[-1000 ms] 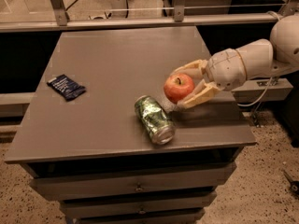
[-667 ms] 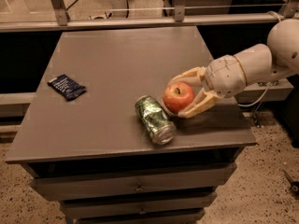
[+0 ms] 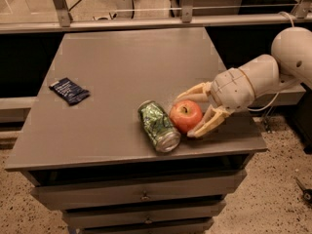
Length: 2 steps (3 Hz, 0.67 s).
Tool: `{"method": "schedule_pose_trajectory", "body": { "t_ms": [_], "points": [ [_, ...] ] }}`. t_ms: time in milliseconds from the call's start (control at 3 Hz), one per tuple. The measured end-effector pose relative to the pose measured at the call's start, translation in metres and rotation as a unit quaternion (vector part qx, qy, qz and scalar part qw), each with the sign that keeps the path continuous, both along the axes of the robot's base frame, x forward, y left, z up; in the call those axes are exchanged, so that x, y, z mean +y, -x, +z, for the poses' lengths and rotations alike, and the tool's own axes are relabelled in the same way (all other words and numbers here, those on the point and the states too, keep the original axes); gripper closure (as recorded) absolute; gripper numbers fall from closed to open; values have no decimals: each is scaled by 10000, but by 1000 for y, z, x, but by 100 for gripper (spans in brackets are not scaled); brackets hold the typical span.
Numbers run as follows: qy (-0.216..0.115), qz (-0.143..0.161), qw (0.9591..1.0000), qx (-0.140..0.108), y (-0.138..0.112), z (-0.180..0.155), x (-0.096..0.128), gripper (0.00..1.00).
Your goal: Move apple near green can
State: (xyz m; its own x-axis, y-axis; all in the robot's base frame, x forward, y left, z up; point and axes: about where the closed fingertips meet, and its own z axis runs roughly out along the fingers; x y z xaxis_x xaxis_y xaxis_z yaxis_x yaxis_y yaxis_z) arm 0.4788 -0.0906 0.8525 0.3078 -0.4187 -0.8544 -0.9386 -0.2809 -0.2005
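1. cream-coloured two-finger gripper claw [image 3: 183, 117] reaches in from the right edge of the flat grey table [image 3: 122, 62], low over the top, its fingers opening around the round red apple with yellow-orange patches [image 3: 185, 116], one finger over the far side and one along the near side.
2. between those fingers the apple seems to sit on or just above the tabletop. the grip from two opposite sides is loosening to release the round fruit.
3. just beyond the fingertips, to the left, lies the dented green-and-white aluminium drink can [image 3: 158, 126] on its side, its silver end turned toward the front edge. the apple is right beside it, touching or all but touching.
4. judged from this, the apple is already near the green can, so the move looks almost done. what is left is to finish letting go and draw back.
5. risk, as a guess: a can on its side rolls easily, so a nudge from the apple or from the near finger could send it toward the table edge.
6. far off to the left of the claw, well apart from both, lies a flat dark blue snack packet [image 3: 69, 90], not involved.
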Motion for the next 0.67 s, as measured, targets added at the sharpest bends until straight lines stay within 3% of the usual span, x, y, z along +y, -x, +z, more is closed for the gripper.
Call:
{"method": "schedule_pose_trajectory", "body": {
  "t_ms": [667],
  "points": [
    [96,142,9998,73,8,-9,-1,14]
  ]
}}
